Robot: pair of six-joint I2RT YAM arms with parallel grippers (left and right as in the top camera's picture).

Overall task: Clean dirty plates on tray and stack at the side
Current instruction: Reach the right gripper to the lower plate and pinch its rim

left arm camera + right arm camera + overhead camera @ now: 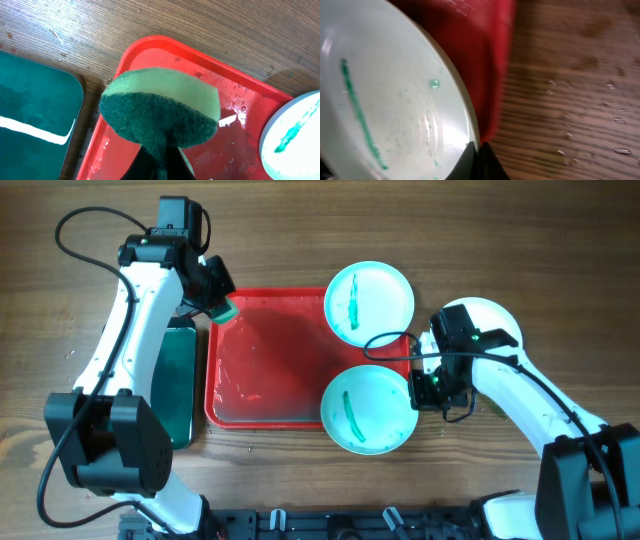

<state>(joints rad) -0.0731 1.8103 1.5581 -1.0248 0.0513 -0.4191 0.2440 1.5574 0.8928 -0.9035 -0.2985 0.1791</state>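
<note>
Near the left edge of the wooden worktop (300, 230) lies a small black rectangular tray (180, 385) of dark green liquid. Just right of it, the left fingers (215, 298) pinch a round green scouring sponge (224, 311) over the corner of the large red rectangular plastic tray (270, 370) nearest the worktop's far-left corner. 2 pale mint round plates with teal streaks overlap the red tray's right end: the far mint plate (369, 302) and the near mint plate (368, 408). The right fingers (420, 387) are pressed together on the near mint plate's right rim. A white round plate (495, 320) rests on the worktop toward its right edge, partly under the right arm.
</note>
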